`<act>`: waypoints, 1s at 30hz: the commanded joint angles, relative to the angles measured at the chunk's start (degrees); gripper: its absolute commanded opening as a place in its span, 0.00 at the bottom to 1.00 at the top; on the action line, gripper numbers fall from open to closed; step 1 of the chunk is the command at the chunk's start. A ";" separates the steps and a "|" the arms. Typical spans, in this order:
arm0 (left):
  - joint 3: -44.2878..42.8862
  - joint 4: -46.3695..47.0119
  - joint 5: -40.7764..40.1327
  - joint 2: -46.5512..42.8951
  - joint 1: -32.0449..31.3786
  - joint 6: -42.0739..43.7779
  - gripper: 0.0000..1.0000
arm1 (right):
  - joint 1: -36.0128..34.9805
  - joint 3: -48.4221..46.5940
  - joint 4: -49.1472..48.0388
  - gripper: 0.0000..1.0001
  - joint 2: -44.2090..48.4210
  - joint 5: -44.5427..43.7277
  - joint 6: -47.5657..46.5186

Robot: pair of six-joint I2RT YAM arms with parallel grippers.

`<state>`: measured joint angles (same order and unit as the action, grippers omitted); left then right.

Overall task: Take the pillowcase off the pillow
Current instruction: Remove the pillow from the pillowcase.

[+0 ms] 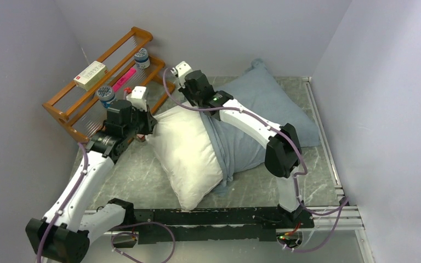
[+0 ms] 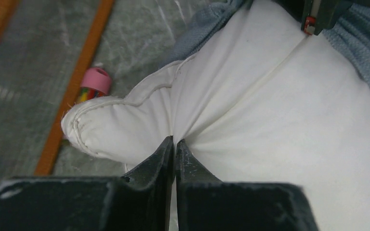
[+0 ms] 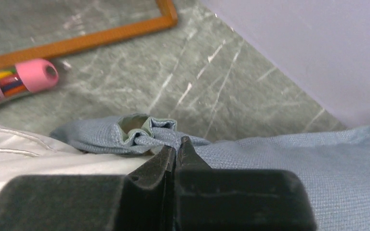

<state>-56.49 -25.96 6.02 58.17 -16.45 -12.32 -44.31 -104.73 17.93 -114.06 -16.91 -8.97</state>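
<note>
On the near middle of the table [image 1: 142, 181], your pillow [image 1: 189, 156] lies diagonally; its bare end is plain white, plump and creased, and points toward the arm bases; the pillowcase [image 1: 268, 98] is slate blue-grey, bunched in folds across the pillow's middle and covering the far right half up to a corner near the back wall; a greenish inner face shows in one fold in the right wrist view.

Left gripper [image 2: 174, 140] sits at the pillow's left corner; fingers pressed together on a pinch of white pillow fabric just inboard of the stitched seam; no blue cloth in that pinch.

Right gripper [image 3: 178, 142] sits at the far end of the bunched edge; fingers closed on a gathered fold of the pillowcase hem, white pillow just beside it; the right arm reaches over the covered half.

Beyond both grippers: a pink-capped tube [image 2: 95, 81] lies by the lower rail of a wooden rack [image 1: 66, 107]; the rack leans at the left wall, close behind the left gripper, carrying a box [image 1: 90, 75] and two jars [image 1: 141, 57].
</note>
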 commanded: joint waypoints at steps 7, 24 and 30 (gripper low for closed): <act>-1.39 0.20 -3.37 -6.29 1.77 3.44 0.45 | -1.12 -1.57 -7.80 0.20 2.75 -1.91 -0.51; -0.55 2.42 10.74 -9.59 -8.79 0.51 0.72 | 4.90 17.07 -7.25 0.44 18.16 -7.12 4.61; -1.78 3.37 -0.37 -5.35 -24.82 0.25 0.75 | 4.85 19.64 -5.63 0.63 24.04 4.79 6.46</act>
<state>-56.49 -25.32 12.16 50.37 -33.34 -11.27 -40.03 -86.30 13.56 -96.60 -18.37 -4.21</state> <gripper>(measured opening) 0.744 0.578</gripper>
